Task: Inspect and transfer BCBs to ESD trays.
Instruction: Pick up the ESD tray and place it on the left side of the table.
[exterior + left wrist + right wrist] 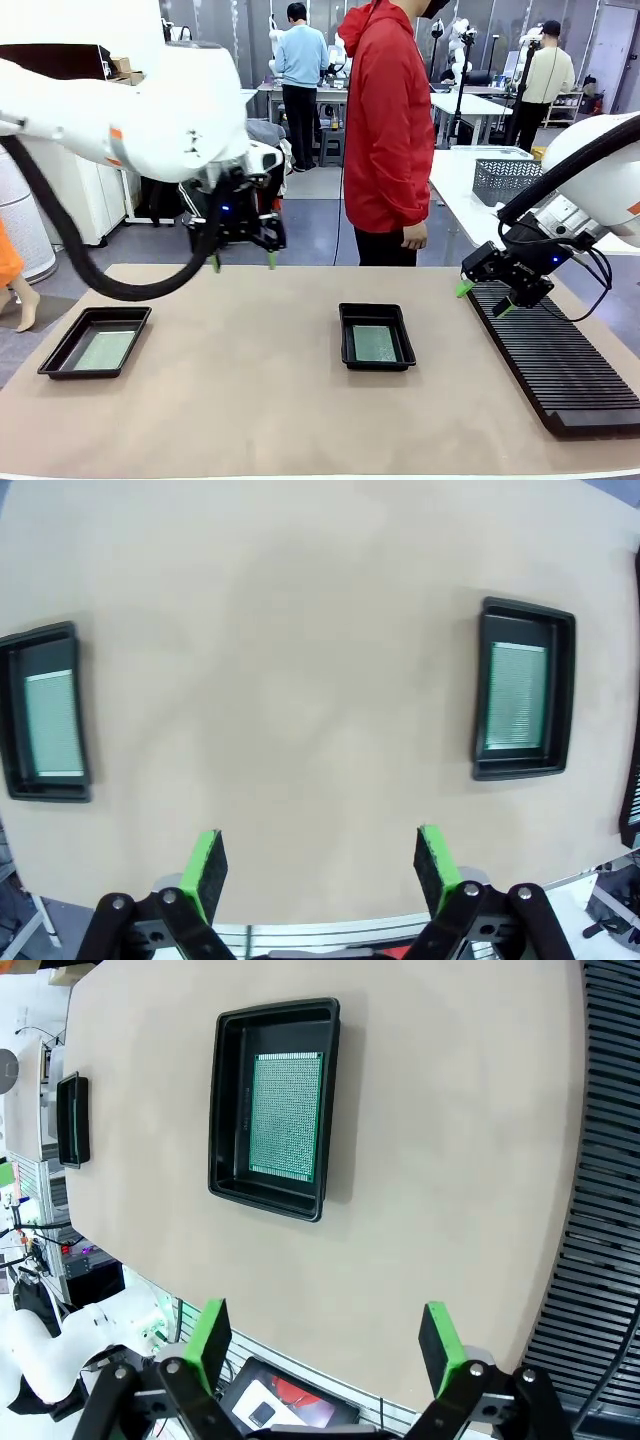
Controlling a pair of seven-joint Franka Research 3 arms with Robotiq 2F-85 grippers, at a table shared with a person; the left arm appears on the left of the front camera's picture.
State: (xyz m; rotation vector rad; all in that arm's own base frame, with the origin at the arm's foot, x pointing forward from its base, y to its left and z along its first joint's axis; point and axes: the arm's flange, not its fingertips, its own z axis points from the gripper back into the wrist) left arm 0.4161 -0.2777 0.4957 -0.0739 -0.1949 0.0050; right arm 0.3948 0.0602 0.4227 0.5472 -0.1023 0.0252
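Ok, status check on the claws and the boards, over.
Left claw and right claw open, empty, raised. One BCB in each ESD tray. Table between trays clear.

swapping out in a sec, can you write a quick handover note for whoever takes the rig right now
Left gripper: open, empty, raised over the far side of the table.
Right gripper: open, empty, hovering above the far end of the black slotted rack.
Left ESD tray: near the table's left edge, one BCB lying flat inside.
Centre ESD tray: one BCB lying flat inside.
Done: both trays hold a board.
Left: no board stands in the rack's visible slots; check whether more boards are coming.
A person stands at the far side, hands off the table.
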